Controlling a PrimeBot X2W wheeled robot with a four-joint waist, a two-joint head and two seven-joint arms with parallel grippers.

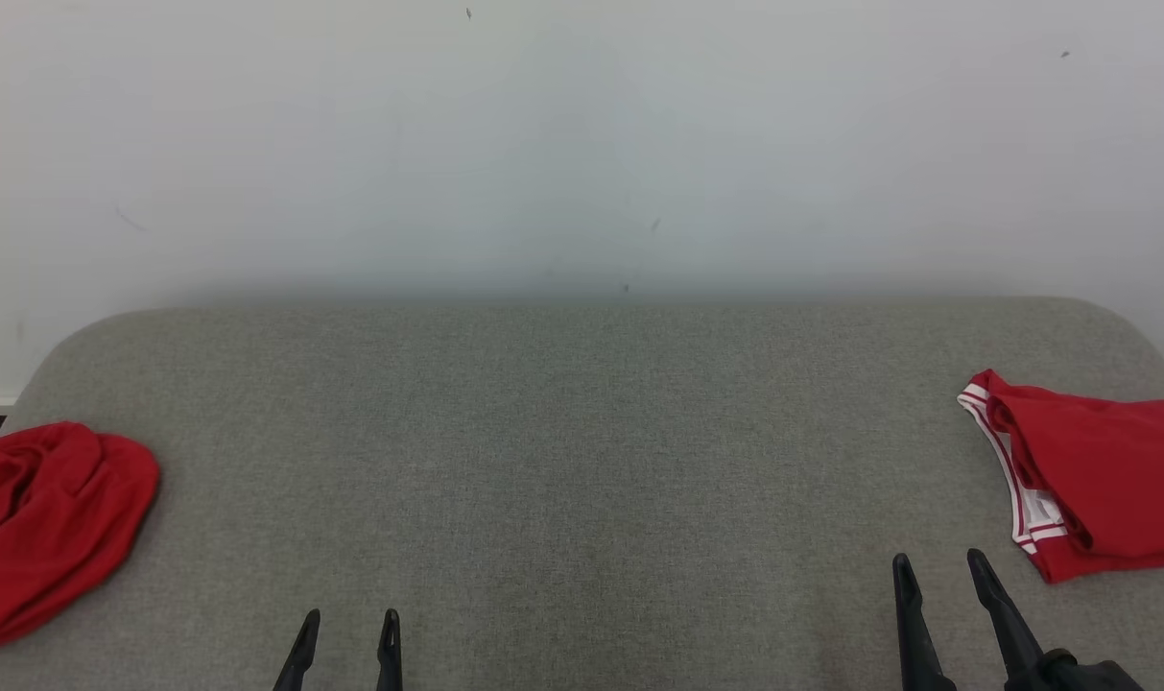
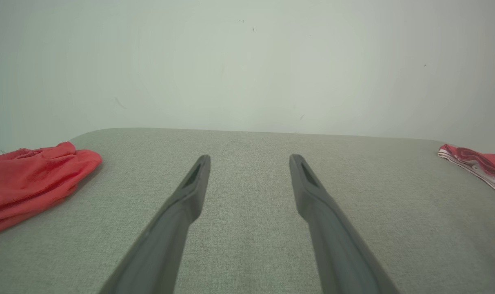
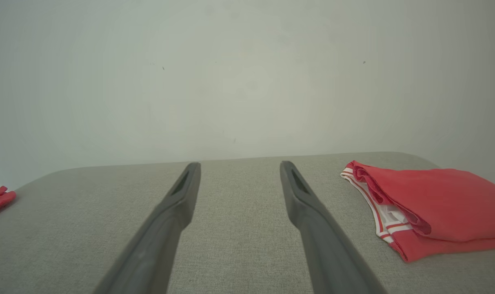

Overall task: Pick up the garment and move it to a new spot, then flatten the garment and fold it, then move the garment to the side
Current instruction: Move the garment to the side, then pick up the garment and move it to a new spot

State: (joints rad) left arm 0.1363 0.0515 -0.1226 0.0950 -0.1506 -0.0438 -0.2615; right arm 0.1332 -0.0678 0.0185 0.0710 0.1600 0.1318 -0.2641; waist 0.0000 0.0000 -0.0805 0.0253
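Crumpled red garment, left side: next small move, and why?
Probably swing the left gripper left toward the crumpled garment: its jaws are open and empty, the garment lies bunched, and the folded garment on the right looks done.

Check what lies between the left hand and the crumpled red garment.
Nothing: only bare grey upholstery lies between the left hand and the crumpled red garment, as the head view shows; the left wrist view agrees.
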